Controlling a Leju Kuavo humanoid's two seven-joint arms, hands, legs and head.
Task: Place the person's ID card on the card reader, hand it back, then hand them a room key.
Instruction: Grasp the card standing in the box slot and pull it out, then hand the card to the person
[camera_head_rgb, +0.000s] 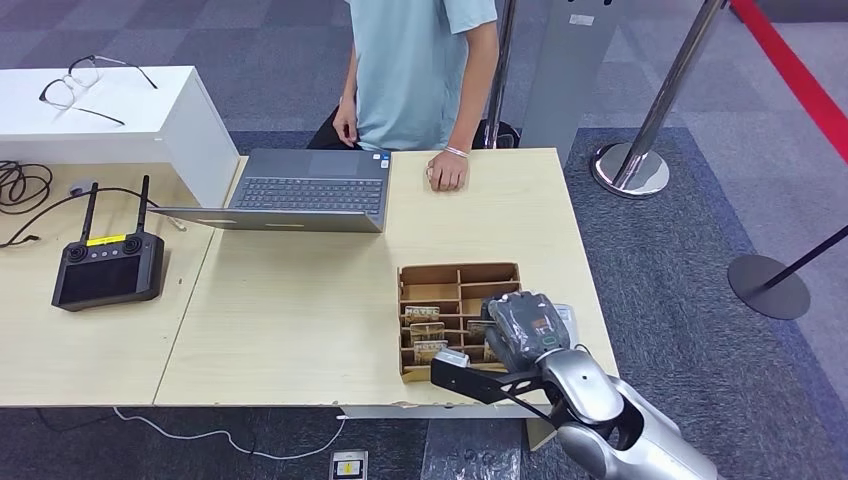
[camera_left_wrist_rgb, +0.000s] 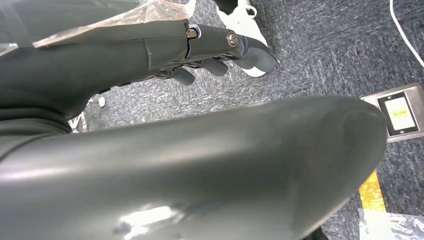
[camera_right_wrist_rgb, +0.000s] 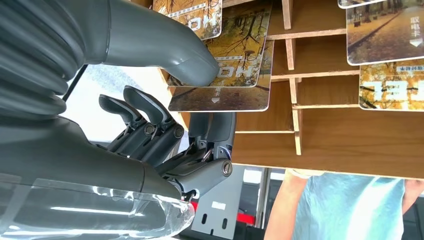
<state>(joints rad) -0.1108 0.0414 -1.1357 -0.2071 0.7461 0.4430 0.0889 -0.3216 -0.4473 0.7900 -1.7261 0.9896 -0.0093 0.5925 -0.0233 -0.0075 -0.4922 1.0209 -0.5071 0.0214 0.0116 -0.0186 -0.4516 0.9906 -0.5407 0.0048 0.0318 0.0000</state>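
**Right robot hand on a key card in the box**

Pale wooden tabletop (camera_head_rgb: 300, 320), grey carpet around it; a person (camera_head_rgb: 420, 70) stands at the far edge with one hand resting on the wood.

Right robot hand (camera_head_rgb: 525, 330) sits over the near right part of the card box (camera_head_rgb: 455, 272). From the wrist camera, its thumb (camera_right_wrist_rgb: 190, 62) presses the face of one key card (camera_right_wrist_rgb: 235, 75) while a darker finger sits under that card's edge: a pinch, other fingers curled. Whether the card is lifted free of its slot, I cannot tell. Card's long axis runs along its slot.

Left robot hand (camera_left_wrist_rgb: 220, 50) hangs over the floor, fingers open, holding nothing.

Judgement: the person lies straight across the tabletop, beyond the box; the right arm is nearer for the handover. ID card and reader not made out.
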